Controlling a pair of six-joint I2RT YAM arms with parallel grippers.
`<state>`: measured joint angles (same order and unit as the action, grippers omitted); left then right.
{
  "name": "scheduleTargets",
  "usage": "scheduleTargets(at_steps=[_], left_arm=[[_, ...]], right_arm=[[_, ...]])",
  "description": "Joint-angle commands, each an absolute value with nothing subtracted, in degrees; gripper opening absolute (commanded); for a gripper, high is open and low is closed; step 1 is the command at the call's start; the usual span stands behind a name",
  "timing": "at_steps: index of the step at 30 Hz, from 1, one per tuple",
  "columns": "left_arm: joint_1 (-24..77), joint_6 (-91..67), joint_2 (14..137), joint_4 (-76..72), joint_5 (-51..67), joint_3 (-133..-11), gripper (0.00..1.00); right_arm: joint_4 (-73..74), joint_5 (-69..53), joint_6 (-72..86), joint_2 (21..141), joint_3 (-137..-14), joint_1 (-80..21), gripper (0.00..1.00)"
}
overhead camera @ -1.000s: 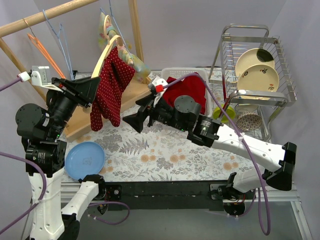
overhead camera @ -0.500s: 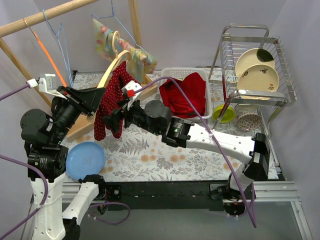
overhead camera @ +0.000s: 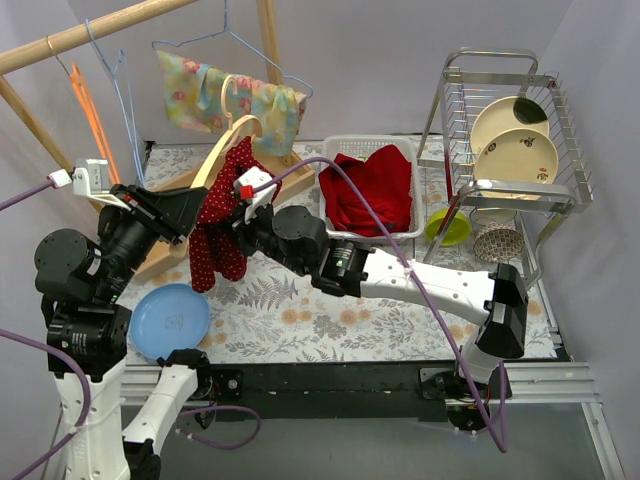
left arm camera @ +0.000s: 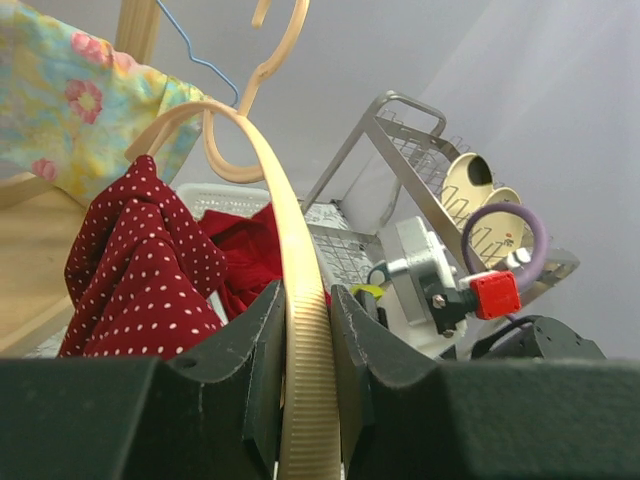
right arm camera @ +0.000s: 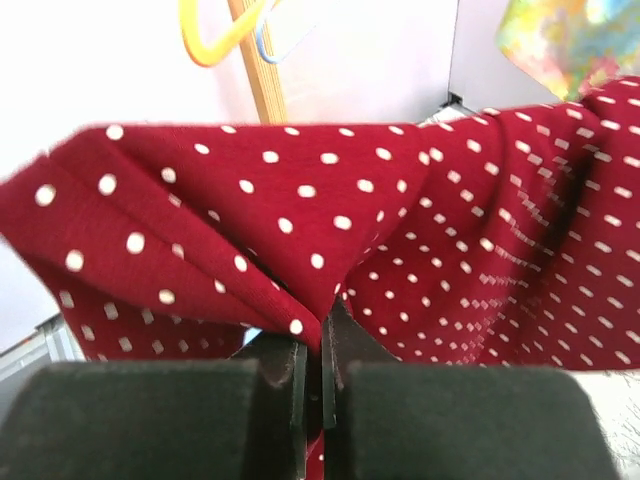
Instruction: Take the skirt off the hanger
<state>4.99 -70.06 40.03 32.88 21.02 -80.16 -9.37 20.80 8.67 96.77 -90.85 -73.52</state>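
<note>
The skirt (overhead camera: 213,228), dark red with white dots, hangs from a pale wooden hanger (overhead camera: 216,152) at the left of the table. My left gripper (overhead camera: 186,206) is shut on the hanger's lower arm; in the left wrist view the ribbed hanger (left arm camera: 297,300) runs up between my fingers (left arm camera: 355,330), with the skirt (left arm camera: 140,270) bunched to its left. My right gripper (overhead camera: 236,224) reaches in from the right and is shut on a fold of the skirt (right arm camera: 300,200), the cloth pinched between its jaws (right arm camera: 318,345).
A blue plate (overhead camera: 170,320) lies near the left arm's base. A white basket (overhead camera: 345,145) holds red cloth. A dish rack (overhead camera: 510,130) with plates and a green bowl (overhead camera: 450,228) stand at right. A floral garment (overhead camera: 230,95) and wire hangers hang from the wooden rail (overhead camera: 80,35).
My right arm swung left to the skirt and its open jaws closed on the fabric. The hanger with the skirt shifted a little lower. The floral garment swung on its hanger.
</note>
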Motion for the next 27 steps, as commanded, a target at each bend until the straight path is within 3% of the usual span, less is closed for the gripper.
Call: scheduleTargets(at_steps=[1, 12, 27], left_arm=[[5.01, -66.01, 39.99, 33.74, 15.3, -85.95, 0.0], [5.1, -61.7, 39.73, 37.7, 6.42, -87.19, 0.0], [5.1, -58.97, 38.94, 37.53, 1.14, -86.66, 0.0]], right_arm=[[-8.27, 23.81, 8.35, 87.11, -87.81, -73.65, 0.01], [-0.53, 36.9, 0.36, 69.01, -83.49, -73.65, 0.01], [-3.69, 52.21, -24.68, 71.88, -97.72, -70.67, 0.01]])
